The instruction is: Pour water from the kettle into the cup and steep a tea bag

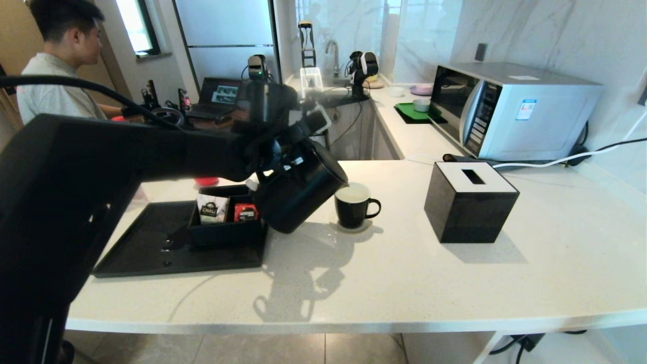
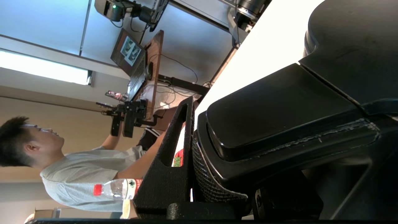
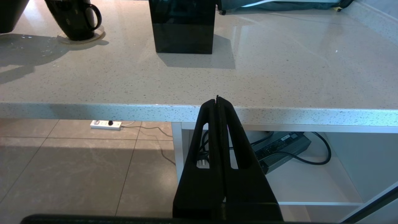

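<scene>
The matte black kettle (image 1: 298, 197) hangs tilted above the counter, its spout at the rim of the black cup (image 1: 352, 207), which stands on a pale coaster. My left gripper (image 1: 275, 156) is shut on the kettle's loop handle (image 2: 279, 105); one finger (image 2: 169, 174) presses the handle's side, the other is hidden behind it. No stream of water is visible. Below the counter's front edge, my right gripper (image 3: 217, 99) hangs shut and empty, with the cup (image 3: 74, 18) far off. The tea bag is in the white CHALI sachet in the box.
A black tray (image 1: 151, 253) left of the kettle holds a box with a white CHALI sachet (image 1: 211, 211) and a red sachet (image 1: 245, 212). A black tissue box (image 1: 470, 202) stands right of the cup, a microwave (image 1: 510, 108) behind. A person (image 1: 55, 65) sits at the back left.
</scene>
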{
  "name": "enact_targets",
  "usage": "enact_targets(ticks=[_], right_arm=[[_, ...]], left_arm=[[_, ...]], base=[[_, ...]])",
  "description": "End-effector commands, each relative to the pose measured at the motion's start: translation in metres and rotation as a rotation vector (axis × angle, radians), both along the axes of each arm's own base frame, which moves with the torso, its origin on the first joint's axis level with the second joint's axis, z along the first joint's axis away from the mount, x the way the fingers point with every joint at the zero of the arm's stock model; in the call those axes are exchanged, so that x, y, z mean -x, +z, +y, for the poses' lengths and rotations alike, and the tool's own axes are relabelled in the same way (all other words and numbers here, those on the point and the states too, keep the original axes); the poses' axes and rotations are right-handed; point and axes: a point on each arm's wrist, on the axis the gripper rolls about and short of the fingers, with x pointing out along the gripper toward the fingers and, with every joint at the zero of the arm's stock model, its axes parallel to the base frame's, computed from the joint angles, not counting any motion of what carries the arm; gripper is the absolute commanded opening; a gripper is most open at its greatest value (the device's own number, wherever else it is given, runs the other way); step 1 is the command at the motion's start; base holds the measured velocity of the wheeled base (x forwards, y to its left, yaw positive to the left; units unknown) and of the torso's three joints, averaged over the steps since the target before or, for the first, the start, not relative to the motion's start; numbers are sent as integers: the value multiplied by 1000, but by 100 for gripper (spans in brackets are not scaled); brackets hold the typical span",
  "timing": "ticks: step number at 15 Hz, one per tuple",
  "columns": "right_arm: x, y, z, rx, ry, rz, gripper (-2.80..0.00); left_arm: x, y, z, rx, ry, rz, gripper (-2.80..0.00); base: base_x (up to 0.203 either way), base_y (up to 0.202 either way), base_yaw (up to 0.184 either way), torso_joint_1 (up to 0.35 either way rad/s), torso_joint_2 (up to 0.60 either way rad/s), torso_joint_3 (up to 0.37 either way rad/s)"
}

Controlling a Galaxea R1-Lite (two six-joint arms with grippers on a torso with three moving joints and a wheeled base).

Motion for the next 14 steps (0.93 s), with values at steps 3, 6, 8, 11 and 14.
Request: enact_targets(ticks=[3,6,8,11,14], right_arm=[[0,0,0,0,0,1,-280],[0,0,0,0,0,1,-280],[0,0,0,0,-1,1,-280],[0,0,0,0,-1,1,-280],[0,0,0,0,-1,1,-280]], left_arm=[[1,2,0,-5,1,-3,-280],[1,2,1,-12,16,-6,-280],[1,2,1,-20,15,-4,-280],[1,2,1,-25,14,-2,-280],[1,2,1,-42,10,-5,-280]], base=[[0,0,0,0,0,0],[0,0,0,0,0,0],[0,0,0,0,0,0],[0,0,0,0,0,0],[0,0,0,0,0,0]])
